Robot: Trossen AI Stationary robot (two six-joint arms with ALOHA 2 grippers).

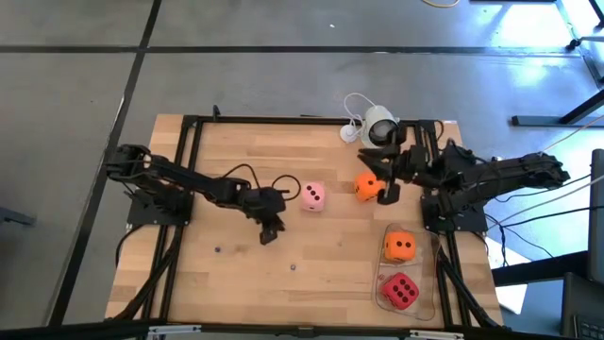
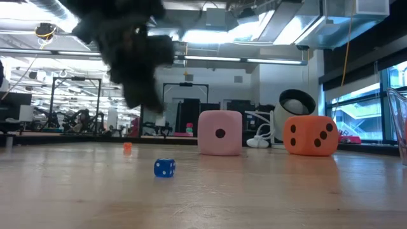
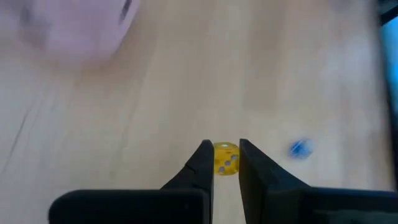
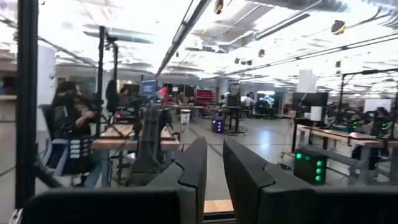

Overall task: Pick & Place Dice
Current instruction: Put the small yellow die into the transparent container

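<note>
Yellow small die point(image 3: 226, 158) sits pinched between my left gripper's point(image 3: 225, 157) fingers, raised over bare wood near the table's middle. I judge this the carry step; next I must decide where it goes, probably toward the clear tray point(image 1: 432, 291) at the right near edge, which holds an orange die point(image 1: 399, 246) and the red die point(image 1: 400, 291). Pink die point(image 1: 313, 196) stands just beside the left gripper and is the nearest obstacle. A second orange die point(image 1: 366, 187) rests farther right, close to the right gripper point(image 1: 384, 186), whose fingers look near-together with nothing between them, pointed level at the room. A tiny blue die point(image 2: 164, 167) lies loose on the wood. White round camera point(image 1: 380, 126) at the far edge.
</note>
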